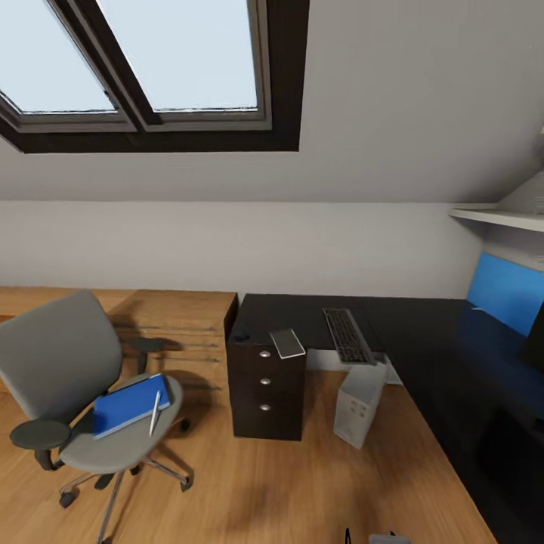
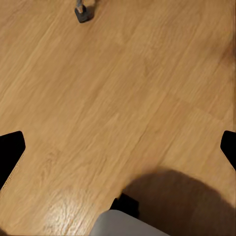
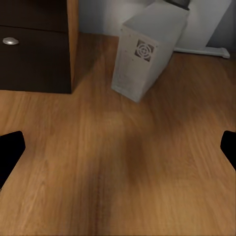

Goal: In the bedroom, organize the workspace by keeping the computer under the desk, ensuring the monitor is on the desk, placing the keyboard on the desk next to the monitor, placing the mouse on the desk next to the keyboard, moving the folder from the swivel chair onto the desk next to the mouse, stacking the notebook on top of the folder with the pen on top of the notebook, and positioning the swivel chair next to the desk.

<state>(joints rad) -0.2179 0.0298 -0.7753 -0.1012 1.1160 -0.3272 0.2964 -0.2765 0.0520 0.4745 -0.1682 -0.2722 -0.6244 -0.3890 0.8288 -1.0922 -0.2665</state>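
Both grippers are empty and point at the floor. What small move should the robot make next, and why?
Probably roll toward the swivel chair: the blue folder and the pen lie on its seat, away from the desk. Both arms hang over bare floor.

Your left gripper (image 2: 118, 147) points down toward the floor, and its two dark fingertips (image 2: 11, 147) sit at opposite edges of the left wrist view, spread wide with nothing between them. Your right gripper (image 3: 118, 147) is posed the same way: its fingertips (image 3: 10, 147) are far apart at the edges of the right wrist view, also holding nothing. A pale rounded part of your own body (image 2: 125, 223) shows below the left gripper.
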